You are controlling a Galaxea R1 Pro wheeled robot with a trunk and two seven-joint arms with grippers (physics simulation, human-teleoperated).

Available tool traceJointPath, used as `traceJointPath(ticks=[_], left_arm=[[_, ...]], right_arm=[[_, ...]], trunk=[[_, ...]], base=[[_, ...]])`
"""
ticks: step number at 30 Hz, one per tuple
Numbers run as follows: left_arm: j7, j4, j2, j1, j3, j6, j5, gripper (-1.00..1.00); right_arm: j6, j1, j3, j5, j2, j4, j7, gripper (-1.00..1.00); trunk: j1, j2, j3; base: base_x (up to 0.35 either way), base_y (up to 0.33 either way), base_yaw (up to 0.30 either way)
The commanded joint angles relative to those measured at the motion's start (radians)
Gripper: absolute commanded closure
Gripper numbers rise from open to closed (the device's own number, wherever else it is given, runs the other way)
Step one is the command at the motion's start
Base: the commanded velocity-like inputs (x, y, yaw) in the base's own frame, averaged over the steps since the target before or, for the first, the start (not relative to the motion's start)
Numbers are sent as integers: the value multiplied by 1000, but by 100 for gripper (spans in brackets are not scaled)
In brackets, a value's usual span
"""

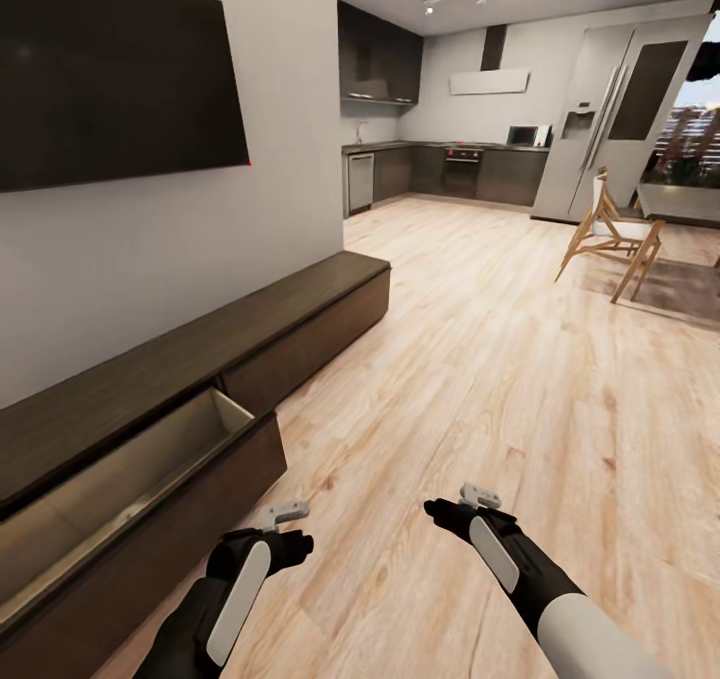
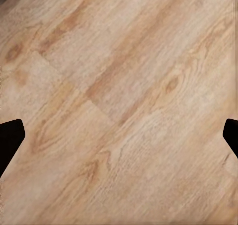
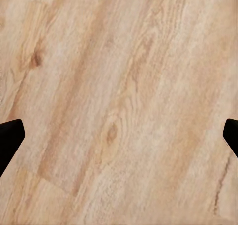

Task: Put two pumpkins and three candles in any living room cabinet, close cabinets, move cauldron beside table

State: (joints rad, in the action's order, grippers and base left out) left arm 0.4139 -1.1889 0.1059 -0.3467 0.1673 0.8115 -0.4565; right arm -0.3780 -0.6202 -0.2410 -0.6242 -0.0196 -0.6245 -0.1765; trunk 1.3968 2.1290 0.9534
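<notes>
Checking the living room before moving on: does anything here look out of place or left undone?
One drawer of the long dark TV cabinet stands pulled open, its visible pale inside bare; the drawer front beside it is shut. Both tools, left and right, hang open over bare wood floor.

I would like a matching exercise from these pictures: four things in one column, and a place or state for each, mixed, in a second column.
Things:
1. cabinet drawer
2. television
3. wooden chair
4. left claw

Places or states:
A. on the wall above the cabinet
B. open, over bare floor
C. pulled out, pale inside
D. far right, near the refrigerator

Pairs: 1-C, 2-A, 3-D, 4-B
</notes>
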Motion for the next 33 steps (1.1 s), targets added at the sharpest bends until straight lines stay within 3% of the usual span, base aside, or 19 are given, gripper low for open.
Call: traceJointPath(ticks=[1, 14, 22, 33], left_arm=[[0, 0, 0, 0, 1, 0, 0, -100], [-1, 0, -1, 0, 1, 1, 1, -100], [-1, 0, -2, 0, 1, 1, -1, -100], [-1, 0, -4, 0, -1, 17, -5, -100]], right_arm=[[0, 0, 0, -1, 0, 0, 0, -100], [0, -1, 3, -9, 0, -1, 0, -100], [-2, -1, 9, -9, -1, -1, 2, -100], [2, -2, 118, -7, -3, -1, 9, -100]], trunk=[[-4, -7, -3], [-54, -98, -44], [-84, -154, -69], [-88, -161, -73]], base=[[0, 0, -4], [0, 0, -9], [0, 0, -233], [0, 0, -282]])
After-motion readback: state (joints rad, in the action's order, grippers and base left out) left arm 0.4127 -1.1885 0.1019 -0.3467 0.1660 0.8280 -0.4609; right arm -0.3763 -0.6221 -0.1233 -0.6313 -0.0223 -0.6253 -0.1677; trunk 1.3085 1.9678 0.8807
